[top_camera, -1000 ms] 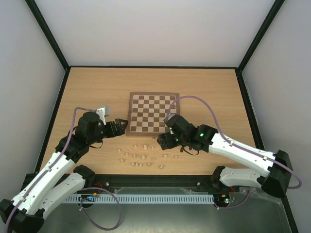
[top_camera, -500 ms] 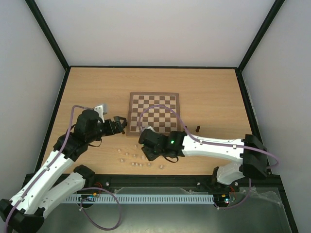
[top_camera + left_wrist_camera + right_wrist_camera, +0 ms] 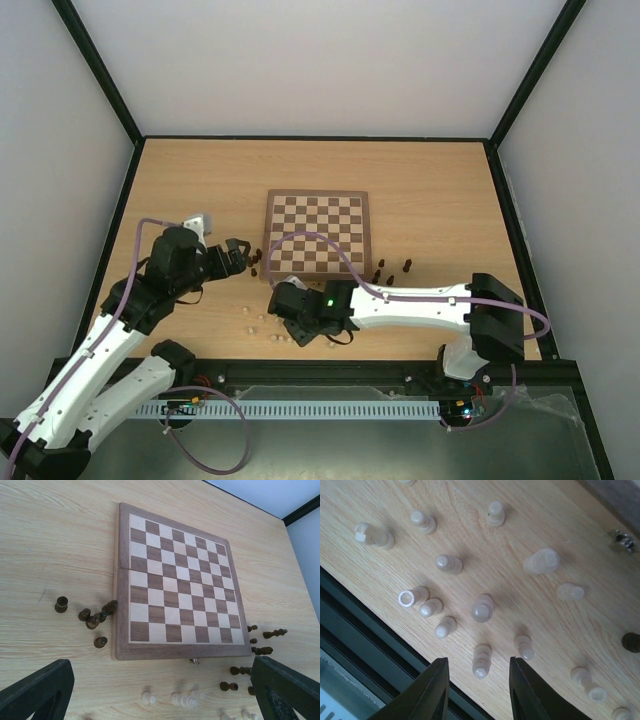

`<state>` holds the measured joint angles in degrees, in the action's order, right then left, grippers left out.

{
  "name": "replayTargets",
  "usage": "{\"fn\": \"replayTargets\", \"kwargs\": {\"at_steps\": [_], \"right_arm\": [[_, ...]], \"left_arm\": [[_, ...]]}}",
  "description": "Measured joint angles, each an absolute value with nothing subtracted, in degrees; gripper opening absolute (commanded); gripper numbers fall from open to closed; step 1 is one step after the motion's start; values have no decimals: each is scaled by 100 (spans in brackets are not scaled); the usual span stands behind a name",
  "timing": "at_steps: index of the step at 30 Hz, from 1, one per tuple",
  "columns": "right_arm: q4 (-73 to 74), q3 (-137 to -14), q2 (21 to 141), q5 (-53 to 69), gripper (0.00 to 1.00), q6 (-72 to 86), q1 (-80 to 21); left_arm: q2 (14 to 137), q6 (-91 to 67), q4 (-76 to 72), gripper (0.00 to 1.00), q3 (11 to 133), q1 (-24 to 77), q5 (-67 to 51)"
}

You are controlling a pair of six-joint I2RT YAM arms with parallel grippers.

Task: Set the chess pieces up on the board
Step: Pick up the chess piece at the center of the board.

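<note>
Nearest, along the front edge of the counter (image 3: 430, 190): the right pincer (image 3: 479, 680) pointed down over the scattered pale pieces (image 3: 449, 564), jaws part-way apart, with one pale piece (image 3: 481, 661) standing in the gap and neither finger seen touching it. Left pincer (image 3: 160, 695) was spread wide, gripping nothing, facing the board (image 3: 175, 580). The board lay flat mid-counter, with dark pieces (image 3: 92, 620) clustered just off its left border and more dark pieces (image 3: 265, 640), several toppled, by its right near corner.

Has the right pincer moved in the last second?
Yes: the right pincer went leftward, from by the board's near-right corner to below its near-left corner.
</note>
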<state>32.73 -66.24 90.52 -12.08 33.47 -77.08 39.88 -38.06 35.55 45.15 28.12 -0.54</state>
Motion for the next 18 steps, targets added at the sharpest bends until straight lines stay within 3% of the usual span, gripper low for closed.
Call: {"fn": "replayTargets", "kwargs": {"at_steps": [18], "right_arm": [[3358, -7057, 10027, -1424, 32, 3393, -7802]], "left_arm": [[3898, -3809, 3579, 99, 4589, 2812, 30]]}}
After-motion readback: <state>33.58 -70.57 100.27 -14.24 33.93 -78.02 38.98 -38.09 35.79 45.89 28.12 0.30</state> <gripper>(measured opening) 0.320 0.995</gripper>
